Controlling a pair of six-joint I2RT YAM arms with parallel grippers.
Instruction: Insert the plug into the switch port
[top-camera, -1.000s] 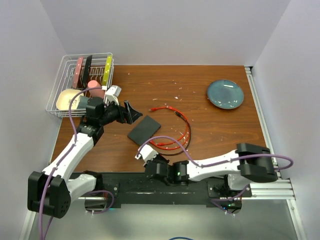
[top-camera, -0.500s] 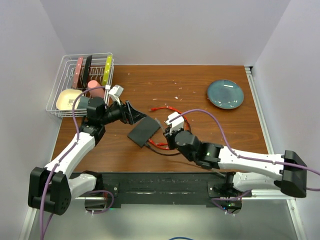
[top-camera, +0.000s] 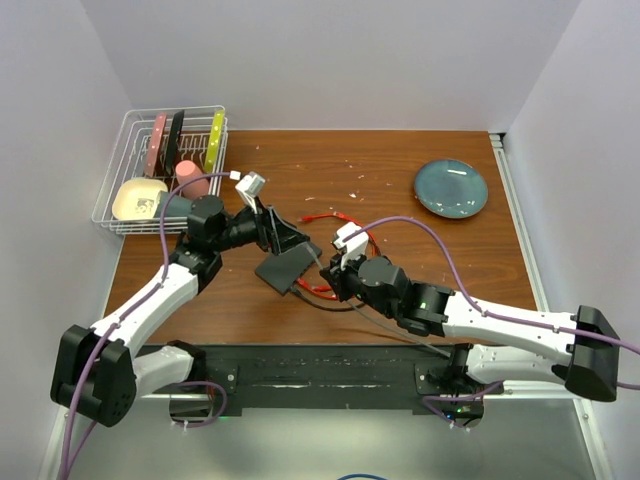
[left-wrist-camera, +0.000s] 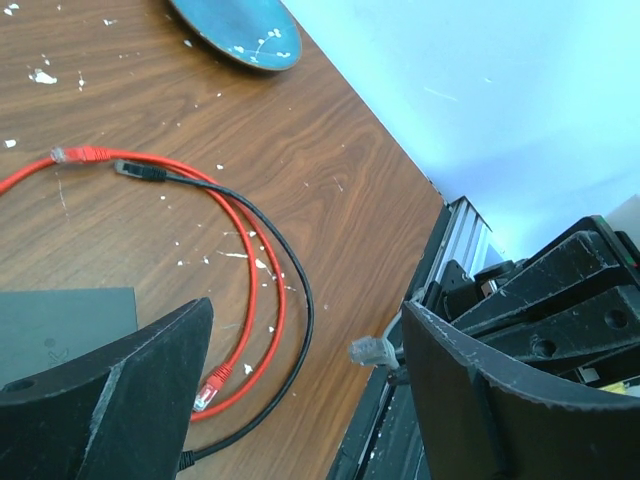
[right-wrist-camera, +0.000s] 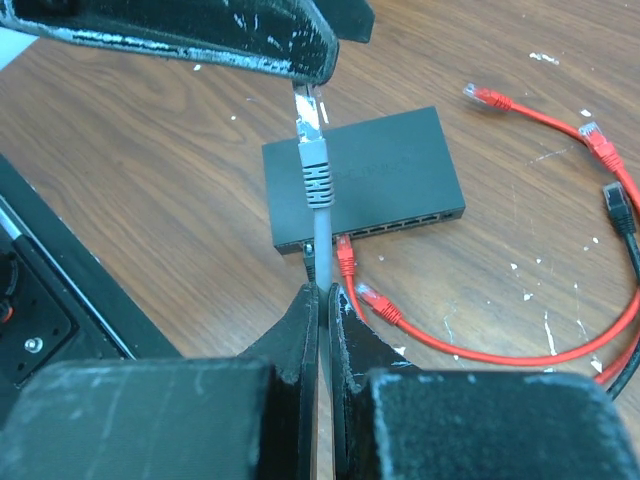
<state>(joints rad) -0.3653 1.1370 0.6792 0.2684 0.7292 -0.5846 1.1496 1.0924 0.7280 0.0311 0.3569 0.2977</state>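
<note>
**Operator:** What does the plug look like?

**Spotter:** Your plug (right-wrist-camera: 311, 118) is a clear tip on a ribbed grey boot, at the end of a grey cable (right-wrist-camera: 316, 250). The switch (right-wrist-camera: 365, 172) is a flat black box, and its row of ports (right-wrist-camera: 400, 222) is on the edge facing your right claw (right-wrist-camera: 320, 292). A red plug (right-wrist-camera: 345, 258) sits in a port near the left end.

**Operator:** How much room have I got?

**Spotter:** The switch lies on the table (top-camera: 330, 160) left of the middle, askew to the table's edges. Red cables (top-camera: 333, 216) and a black cable (left-wrist-camera: 140, 170) loop close along its right side, beside your right arm. Beyond them, bare wood runs to the blue plate (top-camera: 451, 188) near the far right corner. A wire rack (top-camera: 175, 110) takes up the far left corner. Your left claw (top-camera: 280, 232) is high above the switch, by the plug's tip, spread wide with nothing in it.

**Operator:** And the plug against the claw?

**Spotter:** Your right claw is pressed together on the grey cable just behind the boot. The plug sticks out past the fingertips and points at your left claw. It is high above the switch and not in any port.
</note>
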